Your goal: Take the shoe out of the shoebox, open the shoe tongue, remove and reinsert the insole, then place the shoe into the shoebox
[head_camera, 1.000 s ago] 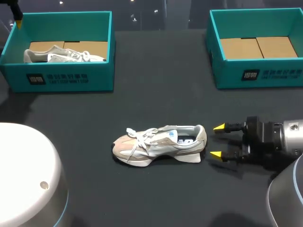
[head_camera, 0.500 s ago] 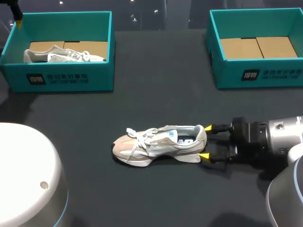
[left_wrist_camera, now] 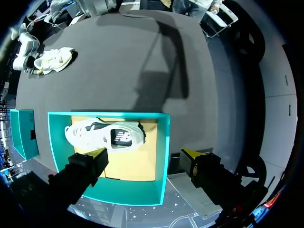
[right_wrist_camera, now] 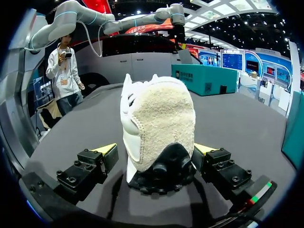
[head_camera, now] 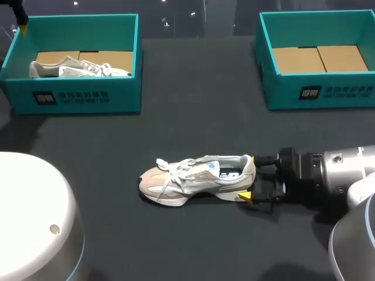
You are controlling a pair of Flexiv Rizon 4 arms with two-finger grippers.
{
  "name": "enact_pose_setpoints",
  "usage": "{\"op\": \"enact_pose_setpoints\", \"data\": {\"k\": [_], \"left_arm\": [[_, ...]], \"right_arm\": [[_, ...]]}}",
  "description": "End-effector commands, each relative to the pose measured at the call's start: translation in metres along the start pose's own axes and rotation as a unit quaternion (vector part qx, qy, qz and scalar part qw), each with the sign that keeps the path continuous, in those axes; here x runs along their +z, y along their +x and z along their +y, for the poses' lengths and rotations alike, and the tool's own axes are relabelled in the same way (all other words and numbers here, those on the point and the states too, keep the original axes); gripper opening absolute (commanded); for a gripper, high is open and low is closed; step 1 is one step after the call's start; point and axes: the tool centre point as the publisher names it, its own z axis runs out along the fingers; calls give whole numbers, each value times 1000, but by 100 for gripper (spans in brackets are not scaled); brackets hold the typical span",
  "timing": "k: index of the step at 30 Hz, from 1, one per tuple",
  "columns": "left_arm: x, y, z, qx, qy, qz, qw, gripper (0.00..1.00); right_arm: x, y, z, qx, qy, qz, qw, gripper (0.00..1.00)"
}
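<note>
Closing in since a second ago, the right gripper (head_camera: 251, 177) straddles the heel of the shoe (head_camera: 196, 178) on the table (head_camera: 193, 105), fingers spread, upper tip hidden. Over the shoebox (left_wrist_camera: 162, 142), the left gripper (left_wrist_camera: 145, 159) hangs, fingers wide apart.

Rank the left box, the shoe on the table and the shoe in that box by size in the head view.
Left box, clearly largest.
Shoe on the table.
Shoe in the box, smallest, though farther off and partly hidden.
</note>
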Motion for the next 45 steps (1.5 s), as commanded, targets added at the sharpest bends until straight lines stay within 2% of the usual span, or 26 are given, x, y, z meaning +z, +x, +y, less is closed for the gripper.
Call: {"op": "enact_pose_setpoints", "data": {"k": [1,18,19,20,22,45], "left_arm": [[0,0,0,0,0,1,1000,100],[0,0,0,0,0,1,1000,100],[0,0,0,0,0,1,1000,100],[0,0,0,0,0,1,1000,100],[0,0,0,0,0,1,1000,100],[0,0,0,0,0,1,1000,100]], "right_arm": [[13,-3,0,-1,3,4,1000,100],[34,-9,-2,-5,-2,21,1000,100],[34,-9,-2,-6,-3,22,1000,59],[35,-9,-2,-7,-3,22,1000,34],[36,-9,-2,-11,-4,24,1000,0],[28,-13,0,-16,0,39,999,0]]}}
